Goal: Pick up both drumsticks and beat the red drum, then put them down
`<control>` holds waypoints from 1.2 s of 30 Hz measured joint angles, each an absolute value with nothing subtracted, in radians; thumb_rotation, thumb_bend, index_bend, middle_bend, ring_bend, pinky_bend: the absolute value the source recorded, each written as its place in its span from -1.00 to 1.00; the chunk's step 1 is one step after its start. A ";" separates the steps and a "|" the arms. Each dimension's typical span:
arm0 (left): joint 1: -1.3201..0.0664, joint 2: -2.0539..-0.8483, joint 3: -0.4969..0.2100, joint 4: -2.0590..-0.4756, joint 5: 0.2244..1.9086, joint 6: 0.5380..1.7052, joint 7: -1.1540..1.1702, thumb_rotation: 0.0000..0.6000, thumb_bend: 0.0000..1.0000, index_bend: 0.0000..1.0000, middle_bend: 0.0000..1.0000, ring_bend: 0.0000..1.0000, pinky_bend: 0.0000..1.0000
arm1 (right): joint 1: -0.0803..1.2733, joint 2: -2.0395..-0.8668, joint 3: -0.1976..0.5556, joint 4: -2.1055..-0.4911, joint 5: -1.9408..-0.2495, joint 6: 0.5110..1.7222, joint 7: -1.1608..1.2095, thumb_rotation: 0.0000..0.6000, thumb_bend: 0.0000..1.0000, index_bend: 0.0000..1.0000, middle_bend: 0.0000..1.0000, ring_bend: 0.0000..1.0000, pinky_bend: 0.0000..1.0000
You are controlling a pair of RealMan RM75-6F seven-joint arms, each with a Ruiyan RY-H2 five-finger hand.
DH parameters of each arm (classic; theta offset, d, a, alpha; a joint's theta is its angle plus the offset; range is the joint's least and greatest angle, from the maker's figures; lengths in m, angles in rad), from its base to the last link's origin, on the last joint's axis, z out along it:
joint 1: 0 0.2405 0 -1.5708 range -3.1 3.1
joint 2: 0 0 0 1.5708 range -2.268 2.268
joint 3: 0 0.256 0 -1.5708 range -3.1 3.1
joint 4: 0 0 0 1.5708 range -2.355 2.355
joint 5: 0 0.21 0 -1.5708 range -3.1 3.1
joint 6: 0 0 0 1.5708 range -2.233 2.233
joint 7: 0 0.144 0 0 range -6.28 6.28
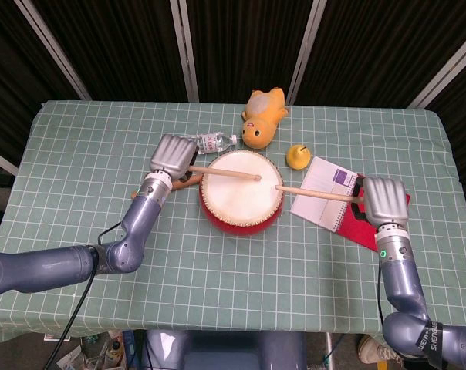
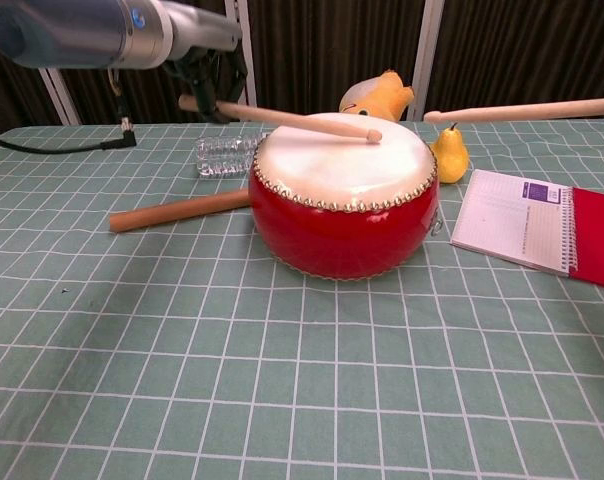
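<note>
The red drum (image 1: 241,193), round with a cream skin and a studded rim, sits mid-desk; the left robot hand (image 1: 173,156) grips a stick (image 2: 282,117) whose tip rests on the skin, while the right robot hand (image 1: 383,200) grips a second stick (image 2: 527,108) that hangs above the drum's right rim, its tip clear of the skin. Near the far edge of the desk (image 1: 217,270) are a bottle (image 1: 214,141), a yellow plush (image 1: 262,117) and a pear (image 1: 297,156). A thick wooden rod (image 2: 180,210) lies against the drum's left side, and a notebook (image 2: 542,226) lies flat to its right.
</note>
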State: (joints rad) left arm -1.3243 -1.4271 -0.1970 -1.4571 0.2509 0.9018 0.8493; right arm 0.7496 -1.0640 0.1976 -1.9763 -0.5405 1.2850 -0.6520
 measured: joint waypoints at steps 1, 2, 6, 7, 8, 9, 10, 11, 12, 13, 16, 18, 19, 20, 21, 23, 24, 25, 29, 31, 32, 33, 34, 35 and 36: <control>-1.334 -1.430 -0.180 -1.454 0.218 0.897 0.883 1.00 0.13 0.58 1.00 1.00 1.00 | 0.746 -1.061 0.196 -1.973 -0.542 1.280 -0.647 1.00 0.46 1.00 1.00 1.00 1.00; -1.349 -1.433 -0.159 -1.453 0.170 0.891 0.930 1.00 0.13 0.58 1.00 1.00 1.00 | 0.743 -1.058 0.195 -1.970 -0.543 1.275 -0.642 1.00 0.46 1.00 1.00 1.00 1.00; -1.392 -1.432 -0.130 -1.456 0.023 0.887 1.052 1.00 0.13 0.58 1.00 1.00 1.00 | 0.732 -1.049 0.190 -1.961 -0.554 1.266 -0.631 1.00 0.46 1.00 1.00 1.00 1.00; -1.396 -1.429 -0.133 -1.458 0.005 0.889 1.060 1.00 0.13 0.58 1.00 1.00 1.00 | 0.731 -1.049 0.189 -1.961 -0.557 1.265 -0.631 1.00 0.46 1.00 1.00 1.00 1.00; -1.398 -1.425 -0.138 -1.462 -0.005 0.893 1.058 1.00 0.13 0.59 1.00 1.00 1.00 | 0.730 -1.050 0.188 -1.961 -0.560 1.266 -0.632 1.00 0.46 1.00 1.00 1.00 1.00; -1.398 -1.421 -0.143 -1.465 -0.002 0.896 1.049 1.00 0.13 0.59 1.00 1.00 1.00 | 0.728 -1.052 0.188 -1.961 -0.563 1.270 -0.632 1.00 0.46 1.00 1.00 1.00 1.00; -1.398 -1.417 -0.149 -1.468 0.010 0.900 1.035 1.00 0.13 0.59 1.00 1.00 1.00 | 0.727 -1.054 0.187 -1.962 -0.567 1.273 -0.632 1.00 0.46 1.00 1.00 1.00 1.00; -1.395 -1.411 -0.158 -1.474 0.040 0.907 1.011 1.00 0.13 0.59 1.00 1.00 1.00 | 0.726 -1.056 0.187 -1.962 -0.570 1.276 -0.632 1.00 0.46 1.00 1.00 1.00 1.00; -1.392 -1.406 -0.166 -1.479 0.071 0.914 0.988 1.00 0.13 0.59 1.00 1.00 1.00 | 0.724 -1.059 0.186 -1.962 -0.573 1.281 -0.634 1.00 0.46 1.00 1.00 1.00 1.00; -1.387 -1.401 -0.176 -1.485 0.108 0.922 0.962 1.00 0.13 0.59 1.00 1.00 1.00 | 0.723 -1.060 0.187 -1.962 -0.575 1.285 -0.634 1.00 0.46 1.00 1.00 1.00 1.00; -1.361 -1.382 -0.216 -1.506 0.248 0.959 0.847 1.00 0.13 0.59 1.00 1.00 1.00 | 0.719 -1.061 0.196 -1.966 -0.584 1.299 -0.628 1.00 0.46 1.00 1.00 1.00 1.00; -1.337 -1.366 -0.252 -1.524 0.327 0.991 0.755 1.00 0.13 0.59 1.00 1.00 1.00 | 0.717 -1.060 0.207 -1.970 -0.596 1.308 -0.614 1.00 0.46 1.00 1.00 1.00 1.00; -1.326 -1.357 -0.269 -1.532 0.354 1.006 0.717 1.00 0.13 0.59 1.00 1.00 1.00 | 0.715 -1.059 0.213 -1.972 -0.602 1.311 -0.605 1.00 0.46 1.00 1.00 1.00 1.00; -1.315 -1.348 -0.286 -1.540 0.380 1.020 0.681 1.00 0.13 0.59 1.00 1.00 1.00 | 0.714 -1.058 0.219 -1.974 -0.609 1.313 -0.594 1.00 0.46 1.00 1.00 1.00 1.00; -1.300 -1.335 -0.305 -1.549 0.417 1.038 0.642 1.00 0.13 0.59 1.00 1.00 1.00 | 0.712 -1.056 0.227 -1.978 -0.617 1.314 -0.577 1.00 0.46 1.00 1.00 1.00 1.00; -1.275 -1.312 -0.334 -1.561 0.481 1.065 0.586 1.00 0.13 0.59 1.00 1.00 1.00 | 0.709 -1.052 0.242 -1.984 -0.630 1.311 -0.548 1.00 0.46 1.00 1.00 1.00 1.00; -1.264 -1.302 -0.344 -1.565 0.508 1.075 0.562 1.00 0.13 0.59 1.00 1.00 1.00 | 0.709 -1.050 0.254 -1.986 -0.643 1.305 -0.527 1.00 0.46 1.00 1.00 1.00 1.00; -1.253 -1.291 -0.355 -1.568 0.534 1.083 0.537 1.00 0.13 0.59 1.00 1.00 1.00 | 0.709 -1.048 0.263 -1.988 -0.651 1.300 -0.513 1.00 0.46 1.00 1.00 1.00 1.00; -1.202 -1.234 -0.394 -1.580 0.610 1.100 0.452 1.00 0.13 0.59 1.00 1.00 1.00 | 0.716 -1.052 0.293 -1.992 -0.668 1.282 -0.486 1.00 0.46 1.00 1.00 1.00 1.00; -1.180 -1.210 -0.405 -1.586 0.627 1.098 0.429 1.00 0.13 0.59 1.00 1.00 1.00 | 0.724 -1.065 0.294 -1.993 -0.664 1.278 -0.495 1.00 0.46 1.00 1.00 1.00 1.00; -1.171 -1.201 -0.408 -1.588 0.632 1.094 0.421 1.00 0.13 0.59 1.00 1.00 1.00 | 0.728 -1.072 0.293 -1.992 -0.661 1.276 -0.502 1.00 0.46 1.00 1.00 1.00 1.00; -1.165 -1.196 -0.409 -1.589 0.637 1.092 0.415 1.00 0.13 0.59 1.00 1.00 1.00 | 0.734 -1.085 0.291 -1.989 -0.656 1.275 -0.511 1.00 0.46 1.00 1.00 1.00 1.00; -1.159 -1.193 -0.409 -1.590 0.642 1.089 0.410 1.00 0.13 0.58 1.00 1.00 1.00 | 0.737 -1.096 0.289 -1.985 -0.652 1.274 -0.518 1.00 0.46 1.00 1.00 1.00 1.00; -1.151 -1.189 -0.407 -1.591 0.648 1.085 0.403 1.00 0.13 0.59 1.00 1.00 1.00 | 0.742 -1.108 0.286 -1.980 -0.649 1.273 -0.526 1.00 0.46 1.00 1.00 1.00 1.00; -1.145 -1.187 -0.405 -1.592 0.654 1.082 0.399 1.00 0.13 0.59 1.00 1.00 1.00 | 0.747 -1.127 0.281 -1.969 -0.647 1.273 -0.537 1.00 0.46 1.00 1.00 1.00 1.00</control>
